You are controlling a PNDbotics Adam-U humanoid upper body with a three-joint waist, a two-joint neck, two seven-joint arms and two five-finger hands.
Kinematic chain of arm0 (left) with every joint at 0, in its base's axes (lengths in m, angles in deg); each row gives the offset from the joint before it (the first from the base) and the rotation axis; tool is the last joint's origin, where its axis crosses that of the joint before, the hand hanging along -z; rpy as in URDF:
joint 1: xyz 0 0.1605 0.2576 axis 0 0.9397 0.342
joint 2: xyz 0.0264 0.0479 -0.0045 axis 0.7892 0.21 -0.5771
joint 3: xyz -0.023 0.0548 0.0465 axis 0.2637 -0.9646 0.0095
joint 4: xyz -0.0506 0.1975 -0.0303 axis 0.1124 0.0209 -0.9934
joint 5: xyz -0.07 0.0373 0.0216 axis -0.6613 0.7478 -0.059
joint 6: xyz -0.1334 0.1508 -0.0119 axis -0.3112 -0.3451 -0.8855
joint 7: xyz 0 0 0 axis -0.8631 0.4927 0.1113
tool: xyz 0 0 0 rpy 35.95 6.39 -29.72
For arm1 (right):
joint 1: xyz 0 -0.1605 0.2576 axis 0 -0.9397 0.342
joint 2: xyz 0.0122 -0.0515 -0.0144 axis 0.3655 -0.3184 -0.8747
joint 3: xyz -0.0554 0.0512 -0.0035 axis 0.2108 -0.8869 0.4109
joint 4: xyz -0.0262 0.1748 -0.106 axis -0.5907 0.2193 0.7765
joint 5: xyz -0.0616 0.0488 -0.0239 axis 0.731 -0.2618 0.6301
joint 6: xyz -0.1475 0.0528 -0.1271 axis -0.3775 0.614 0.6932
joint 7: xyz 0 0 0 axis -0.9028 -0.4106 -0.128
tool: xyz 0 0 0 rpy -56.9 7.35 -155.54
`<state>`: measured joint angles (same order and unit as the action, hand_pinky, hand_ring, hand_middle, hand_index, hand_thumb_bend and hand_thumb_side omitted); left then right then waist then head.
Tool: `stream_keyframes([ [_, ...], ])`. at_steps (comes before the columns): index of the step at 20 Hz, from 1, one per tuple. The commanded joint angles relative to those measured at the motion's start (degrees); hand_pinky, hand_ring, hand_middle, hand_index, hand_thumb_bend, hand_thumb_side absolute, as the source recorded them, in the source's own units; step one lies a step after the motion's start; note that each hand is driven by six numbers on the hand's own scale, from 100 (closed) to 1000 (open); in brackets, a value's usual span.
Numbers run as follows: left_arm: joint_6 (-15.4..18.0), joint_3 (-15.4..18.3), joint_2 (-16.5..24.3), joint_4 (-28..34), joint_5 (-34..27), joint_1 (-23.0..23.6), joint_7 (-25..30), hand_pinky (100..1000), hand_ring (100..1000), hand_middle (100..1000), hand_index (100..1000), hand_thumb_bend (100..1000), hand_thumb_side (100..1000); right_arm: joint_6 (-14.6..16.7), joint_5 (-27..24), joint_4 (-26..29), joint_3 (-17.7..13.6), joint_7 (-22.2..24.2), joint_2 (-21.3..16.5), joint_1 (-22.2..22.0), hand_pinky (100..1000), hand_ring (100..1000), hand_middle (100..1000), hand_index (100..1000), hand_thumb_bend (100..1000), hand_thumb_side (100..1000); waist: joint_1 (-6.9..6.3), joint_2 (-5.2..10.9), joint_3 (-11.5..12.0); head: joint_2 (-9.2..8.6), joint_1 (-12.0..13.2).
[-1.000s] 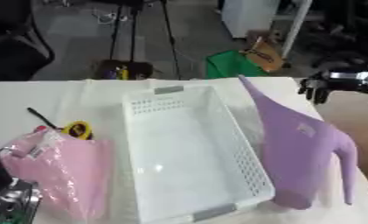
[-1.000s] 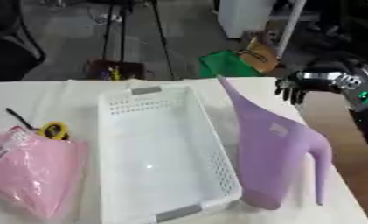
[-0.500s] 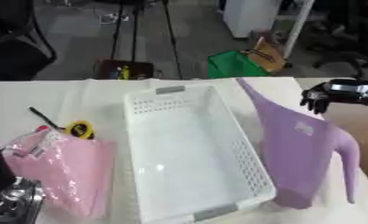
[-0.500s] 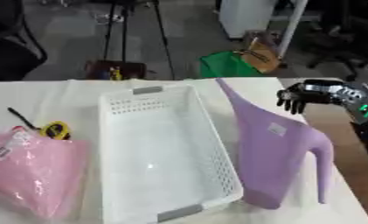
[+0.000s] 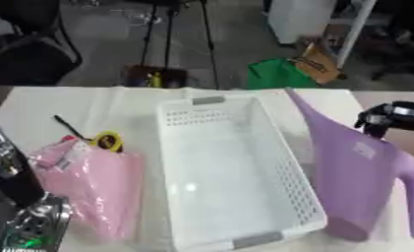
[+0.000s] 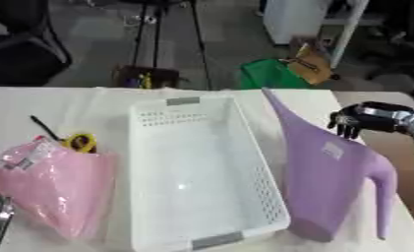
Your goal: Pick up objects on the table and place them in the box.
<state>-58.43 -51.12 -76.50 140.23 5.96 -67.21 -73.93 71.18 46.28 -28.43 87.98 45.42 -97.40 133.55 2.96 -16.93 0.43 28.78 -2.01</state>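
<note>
A white perforated box [image 6: 197, 172] lies empty in the middle of the table. To its right stands a purple watering can [image 6: 326, 170], spout pointing toward the far side. My right hand [image 6: 358, 120] hovers just beyond the can's right side, fingers curled downward and holding nothing. A pink plastic bag [image 6: 51, 184] lies left of the box, with a yellow tape measure [image 6: 79, 142] and a thin black stick [image 6: 44, 128] behind it. Part of my left arm [image 5: 25, 224] shows at the lower left corner; its hand is hidden.
The table [image 6: 89, 101] has a white cover. Beyond its far edge are tripod legs [image 6: 158, 39], a black chair [image 6: 20, 49], a green crate [image 6: 275, 76] and a cardboard piece [image 6: 311, 56]. The table's right edge runs close to the can.
My right hand has moved only slightly, staying just beyond the can's right side. The camera has shifted slightly.
</note>
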Motion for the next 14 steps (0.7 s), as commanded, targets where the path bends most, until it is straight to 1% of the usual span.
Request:
stream_keyframes([
  [1, 0.07, -0.26, 0.22, 0.69, 0.17, -0.42, -0.19, 704, 648, 726, 750, 100, 980, 18.04, -3.16, 3.01, 1.89, 19.11, -2.54, 0.46, 606, 587, 569, 742, 100, 1000, 0.27, 1.57, -0.22, 0.77, 0.36],
  [7, 0.22, -0.38, 0.29, 0.69, 0.2, -0.3, -0.37, 704, 648, 726, 751, 100, 980, 15.9, -9.3, 10.04, 7.57, 19.11, -4.26, -2.51, 605, 589, 571, 743, 100, 1000, 0.61, 1.51, -0.26, 0.89, 0.04],
  [14, 0.26, -0.5, 0.24, 0.69, 0.19, -0.47, -0.25, 704, 648, 726, 751, 100, 980, 9.74, -16.77, 19.25, 12.71, 19.11, -7.11, -5.13, 603, 590, 573, 750, 100, 1000, 0.66, 1.51, -0.16, 0.92, -0.44],
])
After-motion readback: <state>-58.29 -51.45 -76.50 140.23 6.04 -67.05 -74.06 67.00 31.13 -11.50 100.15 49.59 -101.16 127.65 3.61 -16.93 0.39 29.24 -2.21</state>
